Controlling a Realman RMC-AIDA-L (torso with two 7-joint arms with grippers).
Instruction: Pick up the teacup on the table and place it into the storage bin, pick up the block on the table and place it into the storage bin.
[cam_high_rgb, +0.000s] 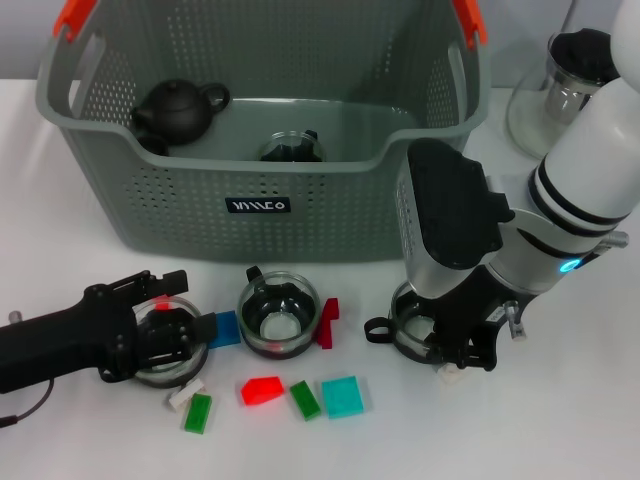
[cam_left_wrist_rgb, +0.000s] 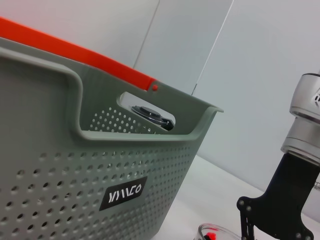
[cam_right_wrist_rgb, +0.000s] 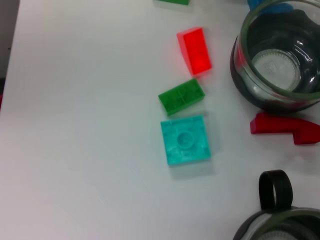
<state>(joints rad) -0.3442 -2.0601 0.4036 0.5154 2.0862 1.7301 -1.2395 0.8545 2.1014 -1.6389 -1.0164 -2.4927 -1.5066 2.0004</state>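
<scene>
Head view shows my left claw (cam_high_rgb: 165, 335) over the desk (cam_high_rgb: 560, 430) at about eight o'clock from the storage bin (cam_high_rgb: 260, 190). Its black fingers hover above a glass teacup (cam_high_rgb: 168, 345), with a speck of red showing at the cup. I judge the fingers are open above the cup's rim, though the wall is half hidden by them.

My right claw (cam_high_rgb: 465, 355) is down at about five o'clock from the bin, sitting over a second glass teacup (cam_high_rgb: 410, 325) whose black handle sticks out toward nine o'clock. Whether those fingers are spread or pinched I cannot tell; the wrist housing covers them.

Between the two cups stands a third teacup (cam_high_rgb: 278, 315), untouched, with a dark red block (cam_high_rgb: 327, 322) just beside it at three o'clock and a blue block (cam_high_rgb: 222, 328) at nine. Nearer me lie a bright red block (cam_high_rgb: 261, 390), two green blocks (cam_high_rgb: 305, 399) (cam_high_rgb: 198, 412) and a teal square block (cam_high_rgb: 342, 396), all loose and well apart from the bin wall.

Inside the bin a dark teapot (cam_high_rgb: 180, 108) sits at the back left and a glass teacup rests near the front lip. Only my right claw is down at a cup; the left waits open, higher above the desk.
</scene>
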